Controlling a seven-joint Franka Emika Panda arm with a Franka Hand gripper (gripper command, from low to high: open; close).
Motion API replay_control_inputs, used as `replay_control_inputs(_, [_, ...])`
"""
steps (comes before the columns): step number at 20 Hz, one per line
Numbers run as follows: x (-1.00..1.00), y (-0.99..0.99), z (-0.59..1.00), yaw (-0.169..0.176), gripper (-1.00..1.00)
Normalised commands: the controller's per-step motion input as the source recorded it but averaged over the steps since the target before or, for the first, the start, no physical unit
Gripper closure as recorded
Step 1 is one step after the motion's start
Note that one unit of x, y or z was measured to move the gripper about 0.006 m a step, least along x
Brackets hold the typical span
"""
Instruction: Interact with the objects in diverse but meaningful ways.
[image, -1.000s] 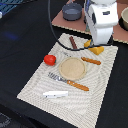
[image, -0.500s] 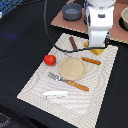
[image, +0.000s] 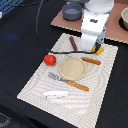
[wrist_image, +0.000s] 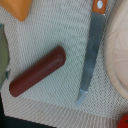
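My gripper (image: 92, 48) hangs low over the far part of the woven placemat (image: 35, 87). The white hand hides its fingers, but one shows at the left edge of the wrist view. Below it lie a dark red sausage stick (wrist_image: 37, 72) (image: 73, 43) and a knife (wrist_image: 92, 50) with an orange handle (wrist_image: 100, 5). The knife's blade (image: 65, 51) points toward the red tomato (image: 49, 59). The tan plate (image: 73, 68) (wrist_image: 120, 50) sits mid-mat. The yellow-orange bread block (image: 99, 50) (wrist_image: 22, 7) peeks out beside the hand. A fork (image: 67, 81) and a white flat piece (image: 55, 93) lie nearer the front.
The knife's orange-brown handle (image: 91, 61) lies beside the plate on the exterior view's right. A grey bowl (image: 72, 11) stands on a brown board (image: 115, 30) at the back, with another bowl (image: 124, 17) at the right edge. A black cable (image: 39, 25) runs across the dark table.
The arm has drifted slightly toward the exterior view's left. The objects on the mat have stayed where they were.
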Motion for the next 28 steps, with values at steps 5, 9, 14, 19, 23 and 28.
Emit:
replay_control_inputs(5, [-0.76,0.14,-0.28,-0.075,-1.00])
replay_control_inputs(9, [-0.68,0.20,-0.14,-0.127,-1.00])
replay_control_inputs(14, [-0.66,0.26,-0.16,-0.126,-1.00])
replay_control_inputs(19, [-0.68,0.29,-0.18,-0.066,-1.00])
replay_control_inputs(23, [-0.69,0.32,-0.25,-0.001,-1.00])
replay_control_inputs(28, [-0.64,0.36,-0.23,0.000,-1.00])
